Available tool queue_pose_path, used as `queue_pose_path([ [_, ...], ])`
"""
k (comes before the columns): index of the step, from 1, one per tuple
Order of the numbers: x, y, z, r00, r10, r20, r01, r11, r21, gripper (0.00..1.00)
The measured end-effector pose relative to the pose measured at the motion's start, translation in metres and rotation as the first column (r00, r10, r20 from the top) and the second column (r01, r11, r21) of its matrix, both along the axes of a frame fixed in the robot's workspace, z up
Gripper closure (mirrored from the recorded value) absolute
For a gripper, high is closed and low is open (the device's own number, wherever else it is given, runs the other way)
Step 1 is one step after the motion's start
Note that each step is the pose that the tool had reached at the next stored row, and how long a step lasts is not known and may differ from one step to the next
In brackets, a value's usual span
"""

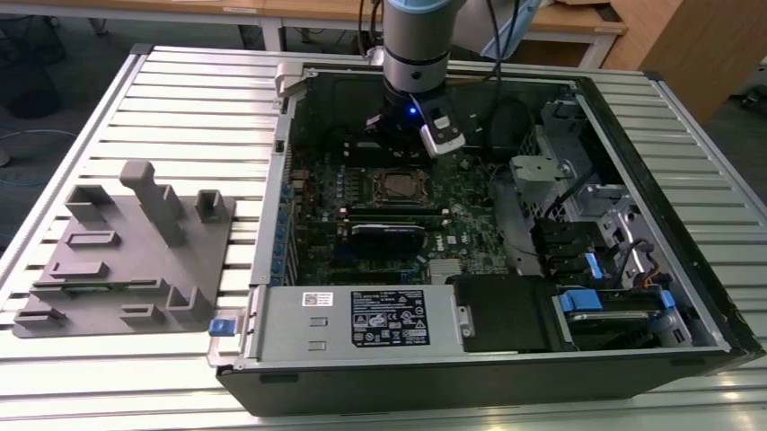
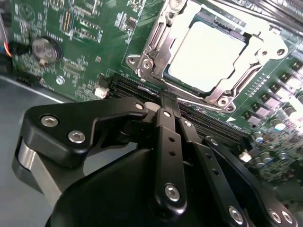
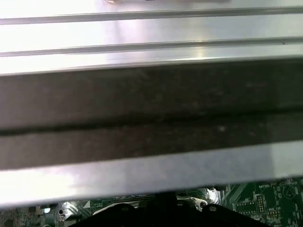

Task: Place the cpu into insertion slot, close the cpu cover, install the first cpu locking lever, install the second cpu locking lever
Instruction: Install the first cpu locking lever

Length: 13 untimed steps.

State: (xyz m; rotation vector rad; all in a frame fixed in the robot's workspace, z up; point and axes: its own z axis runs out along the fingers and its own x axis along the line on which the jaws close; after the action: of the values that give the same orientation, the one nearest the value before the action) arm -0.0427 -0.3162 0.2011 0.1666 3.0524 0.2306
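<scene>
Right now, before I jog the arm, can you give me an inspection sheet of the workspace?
Surface: slatted metal table, with an open computer case lying on it.
Job's things: chip seated in socket; cover down over it; cannot tell if the levers are latched.
Clutter: grey fixture block at the exterior view's left of the case.
Hand: hand shut, nothing in it, beside the socket.
Cables: wires inside the case.
Surroundings: wooden desks behind.

The arm (image 1: 414, 40) hangs near-vertical at the top centre of the exterior view — the gripper (image 2: 162, 100), in the second wrist view, has its 2 fingers (image 2: 169, 142) pressed together.
</scene>
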Motion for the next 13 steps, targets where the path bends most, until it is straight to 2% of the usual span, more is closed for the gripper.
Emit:
queue_pose_path([
  [3, -0.0001, 0.0005, -0.0001, 0.9996, -0.029, 0.0, 0.029, 0.9996, 0.0, 0.89],
  [13, -0.0029, 0.0048, 0.0, 0.9988, -0.049, 0.0002, 0.049, 0.9988, 0.0, 0.89],
])
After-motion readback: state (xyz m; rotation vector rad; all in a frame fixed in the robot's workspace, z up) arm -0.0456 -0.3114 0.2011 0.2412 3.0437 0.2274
